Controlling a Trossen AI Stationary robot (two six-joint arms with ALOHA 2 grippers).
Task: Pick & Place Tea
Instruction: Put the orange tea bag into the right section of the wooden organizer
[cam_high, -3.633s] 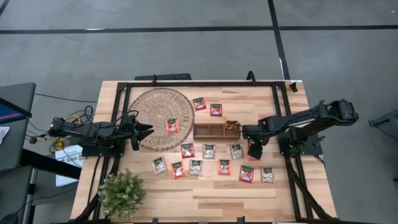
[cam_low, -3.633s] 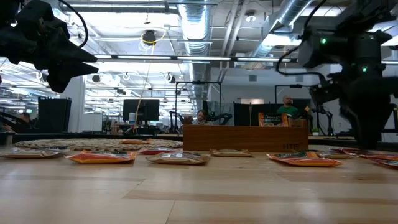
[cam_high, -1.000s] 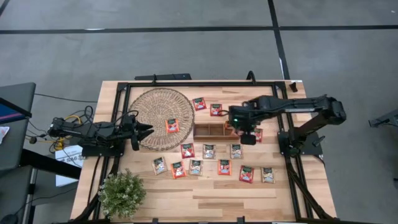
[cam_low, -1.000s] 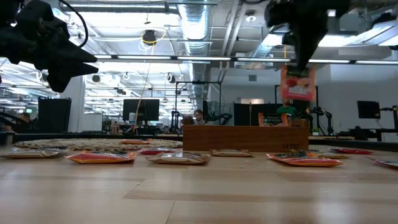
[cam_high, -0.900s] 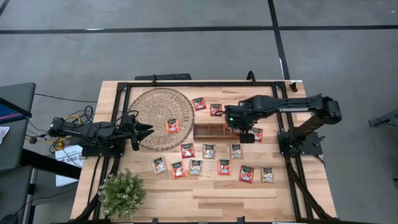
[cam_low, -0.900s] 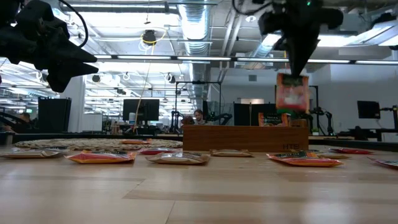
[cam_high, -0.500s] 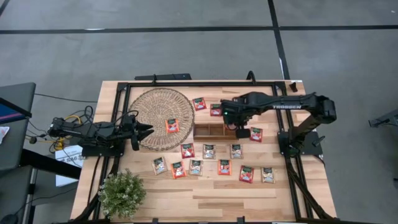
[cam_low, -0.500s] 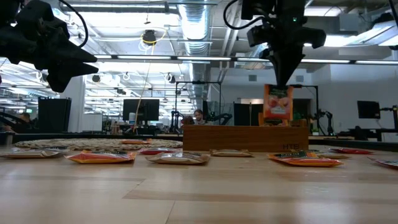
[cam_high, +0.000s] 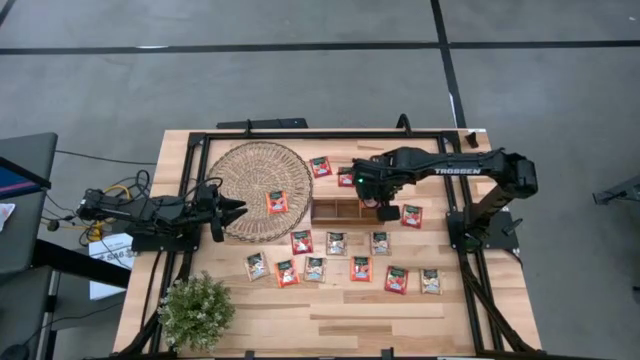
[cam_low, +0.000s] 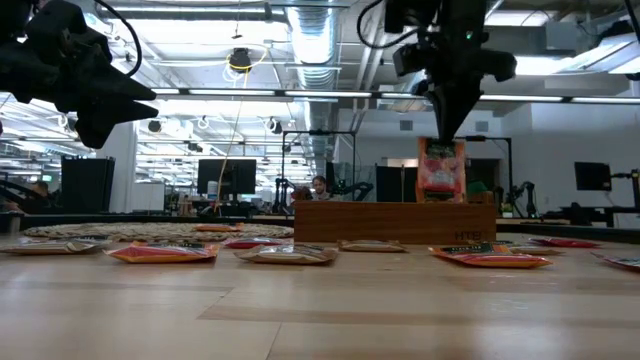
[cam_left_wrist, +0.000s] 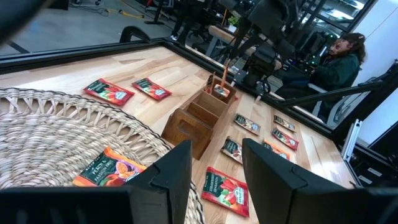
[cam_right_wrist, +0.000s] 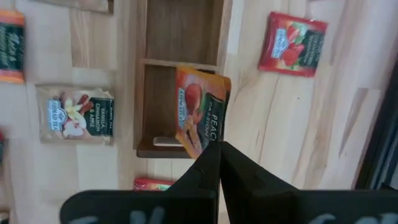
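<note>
Wooden tray (cam_high: 347, 209) with the right gripper (cam_right_wrist: 217, 148) poised above its end compartment, pinching an orange tea sachet (cam_right_wrist: 200, 118) by one edge so it hangs upright, presumably for slotting in on edge. The left gripper (cam_left_wrist: 216, 163), at the edge of the woven mat (cam_high: 258, 190), waits with fingers parted, empty. The compartment's contents are largely hidden behind the sachet.

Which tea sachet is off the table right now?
The orange peach sachet, pinched in the right gripper, hanging upright over the long wooden tray's end compartment; another already stands in that compartment, and the others lie flat.
</note>
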